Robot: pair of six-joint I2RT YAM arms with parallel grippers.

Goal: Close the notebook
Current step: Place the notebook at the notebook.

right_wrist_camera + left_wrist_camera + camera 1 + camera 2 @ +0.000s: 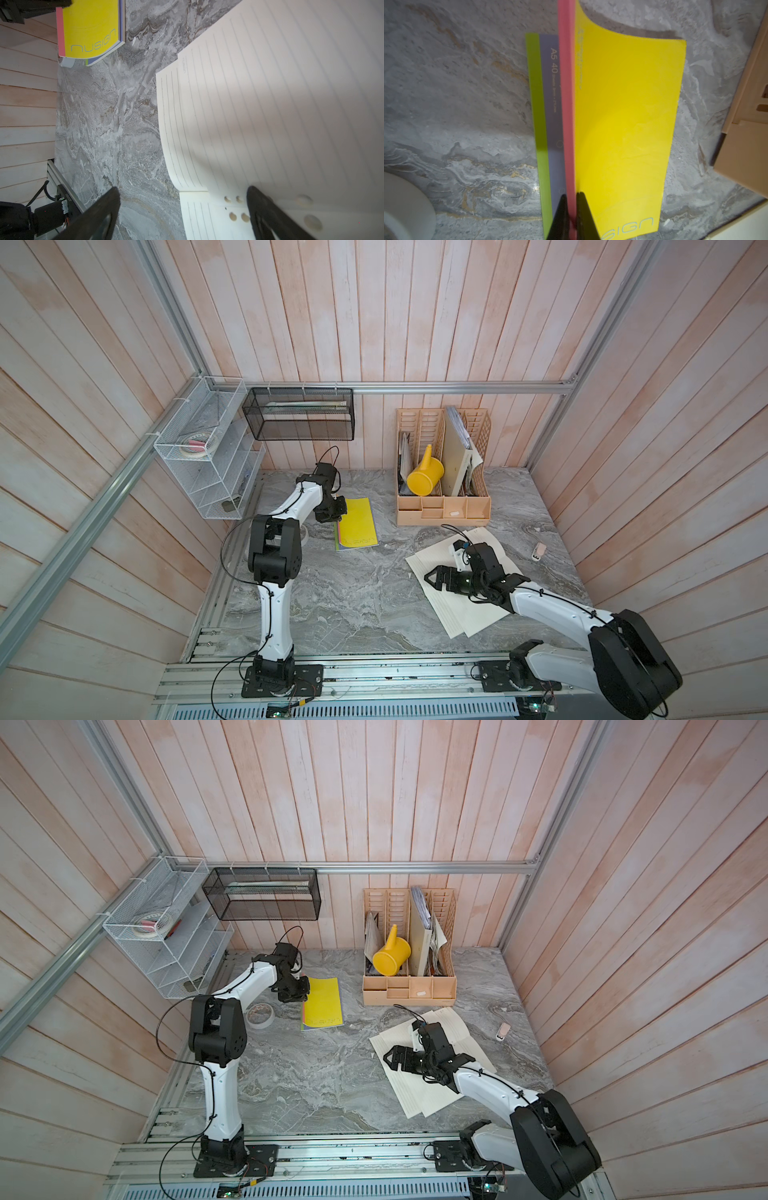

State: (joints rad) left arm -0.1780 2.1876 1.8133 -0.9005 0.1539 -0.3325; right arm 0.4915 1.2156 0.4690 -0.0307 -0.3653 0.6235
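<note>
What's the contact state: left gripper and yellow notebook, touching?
Touching. Left wrist view: left gripper pinches the pink edge of the yellow notebook, no gap either side.

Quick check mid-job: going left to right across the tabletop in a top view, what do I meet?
Tape roll → yellow notebook → lined punched paper sheets → small pink object.

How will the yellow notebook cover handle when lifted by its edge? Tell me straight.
Probably floppy: the thin yellow notebook cover bows away from where the left claw pinches its pink edge strip. Likely light, since that single pinch near one end holds it up. Its face looks glossy, so it may slip.
</note>
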